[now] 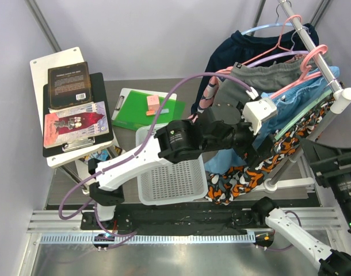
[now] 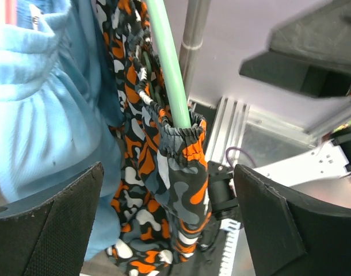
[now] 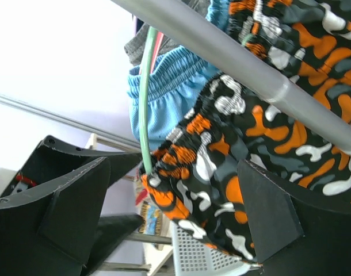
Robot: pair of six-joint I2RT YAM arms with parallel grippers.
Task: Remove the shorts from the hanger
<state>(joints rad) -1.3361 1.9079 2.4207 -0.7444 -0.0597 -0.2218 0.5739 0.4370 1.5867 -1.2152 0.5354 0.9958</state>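
Wide-open black fingers of the left gripper sit on each side of the camo shorts, holding nothing. These shorts hang on a green hanger between the jaws, with the light blue shorts just beside. The right gripper gapes wide too, empty, the camo waistband between its jaws, under the grey rail. Below sits a white basket.

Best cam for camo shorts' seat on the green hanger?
Left wrist: the orange, black, white and grey camouflage cloth shorts' waistband gathers round the pale green plastic hanger, close, unobstructed. Right wrist: same, partly behind a grey metal rail. Top external: the shorts and hanger, small.
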